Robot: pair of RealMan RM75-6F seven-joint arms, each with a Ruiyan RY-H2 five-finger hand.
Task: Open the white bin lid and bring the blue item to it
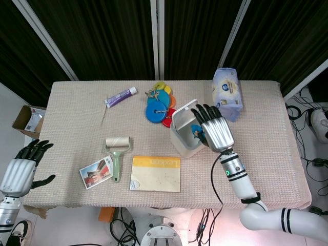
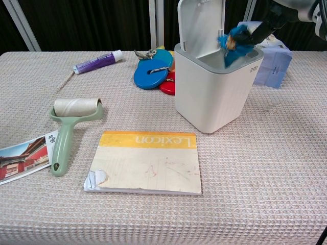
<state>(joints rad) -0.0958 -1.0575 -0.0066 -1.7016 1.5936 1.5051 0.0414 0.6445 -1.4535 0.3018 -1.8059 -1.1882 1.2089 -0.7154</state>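
- White bin point(image 2: 212, 97) mid-table, lid point(image 2: 200, 26) flipped up and standing open at its back edge.
- Right hand point(image 1: 214, 129) is over the bin's open top, fingers spread and pointing forward over the rim.
- Blue item point(image 2: 234, 43), crumpled, sits at the right hand's fingertips just above the bin opening; whether it's pinched or loose, can't tell.
- Left hand point(image 1: 23, 169) off the table's left edge, fingers apart, holding nothing.
- Yellow-topped Lexicon notepad point(image 2: 147, 162) lies flat in front of the bin.
- Green lint roller point(image 2: 67, 130) left of the notepad, postcard point(image 2: 23, 155) beside it.
- Colored discs point(image 1: 160, 105), purple tube point(image 1: 120, 96) and tissue pack point(image 1: 227, 94) at far side.
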